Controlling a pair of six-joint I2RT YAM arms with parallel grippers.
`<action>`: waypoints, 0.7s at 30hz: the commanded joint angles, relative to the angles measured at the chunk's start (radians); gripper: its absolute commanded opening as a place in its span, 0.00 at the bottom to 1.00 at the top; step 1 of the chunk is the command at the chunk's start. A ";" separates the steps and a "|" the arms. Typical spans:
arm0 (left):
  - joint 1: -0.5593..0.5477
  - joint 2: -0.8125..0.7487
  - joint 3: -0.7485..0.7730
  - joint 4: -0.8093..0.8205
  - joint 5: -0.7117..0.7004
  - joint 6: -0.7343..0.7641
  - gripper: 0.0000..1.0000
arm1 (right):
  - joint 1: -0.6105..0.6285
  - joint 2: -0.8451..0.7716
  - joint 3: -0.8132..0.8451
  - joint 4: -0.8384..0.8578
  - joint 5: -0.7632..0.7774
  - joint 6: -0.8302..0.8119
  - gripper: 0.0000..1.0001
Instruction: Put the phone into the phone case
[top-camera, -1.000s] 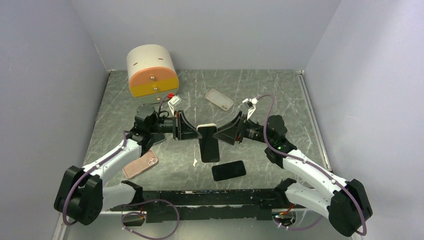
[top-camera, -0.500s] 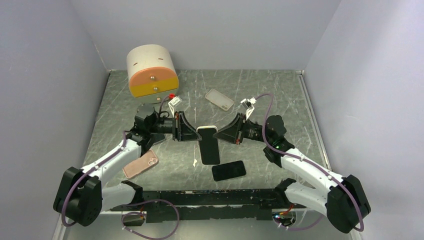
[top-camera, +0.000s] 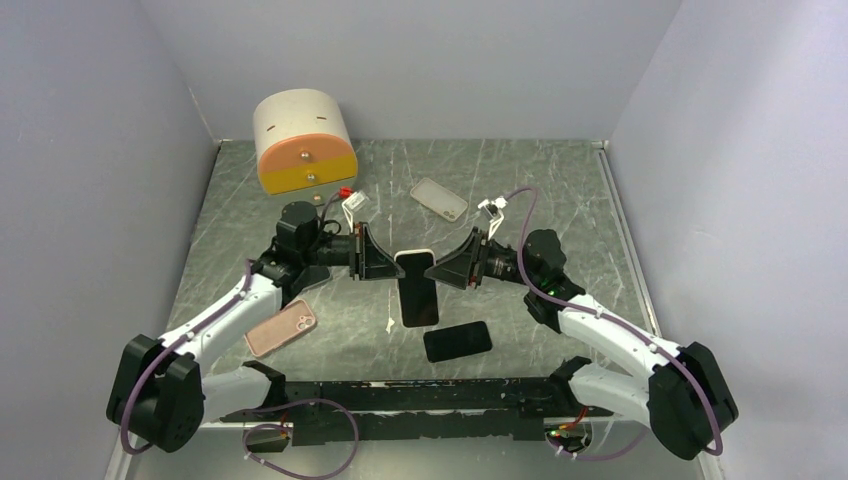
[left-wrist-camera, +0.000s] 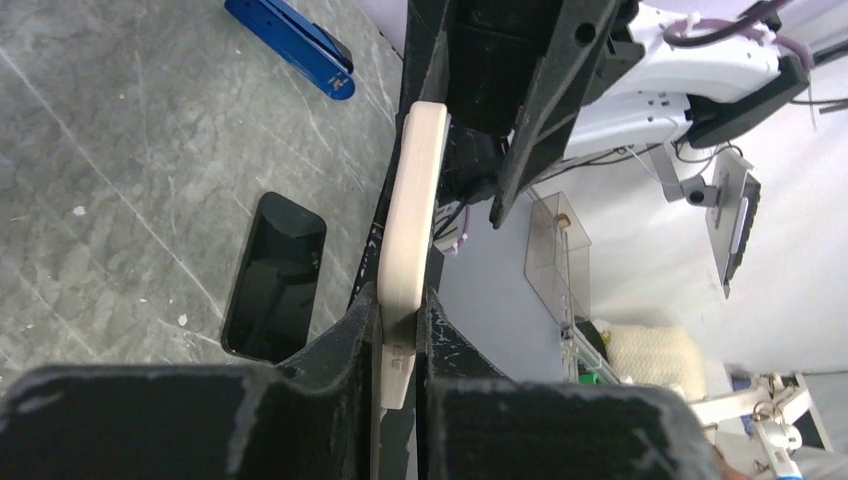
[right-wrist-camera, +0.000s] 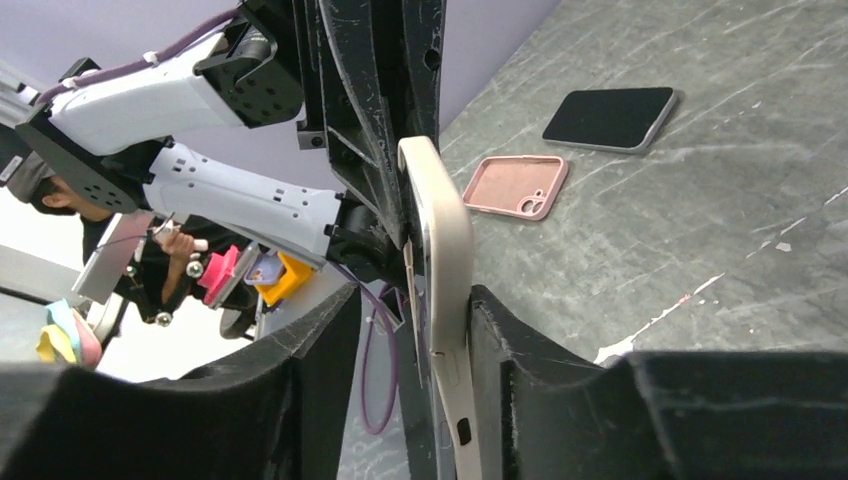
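Note:
A dark phone (top-camera: 419, 297) sits in a cream phone case (top-camera: 414, 257), held above the table between both grippers. My left gripper (top-camera: 386, 263) is shut on the case's edge; in the left wrist view the cream case (left-wrist-camera: 412, 215) is pinched between both fingers of the gripper (left-wrist-camera: 400, 312). My right gripper (top-camera: 449, 268) faces it from the right. In the right wrist view the case (right-wrist-camera: 447, 250) lies against one finger (right-wrist-camera: 500, 330), the other finger stands apart, so the gripper (right-wrist-camera: 415, 300) is open.
A black phone (top-camera: 457, 341) lies on the table near the front. A pink case (top-camera: 283, 328) lies at the front left, a pale case (top-camera: 438, 198) at the back. A cream and orange drawer box (top-camera: 304, 142) stands at the back left. Another dark phone (right-wrist-camera: 610, 118) lies beyond the pink case.
Both wrists have barely moved, with the cased phone between them. The objects on the table have not moved.

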 joint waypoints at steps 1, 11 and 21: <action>0.005 -0.043 -0.001 0.118 -0.060 -0.076 0.03 | 0.010 -0.001 0.033 0.066 -0.043 -0.009 0.51; 0.007 -0.112 0.004 0.211 -0.121 -0.128 0.03 | 0.019 0.014 -0.015 0.090 -0.072 -0.009 0.51; 0.007 -0.116 0.007 0.178 -0.141 -0.113 0.03 | 0.019 0.000 -0.013 0.088 -0.060 -0.007 0.12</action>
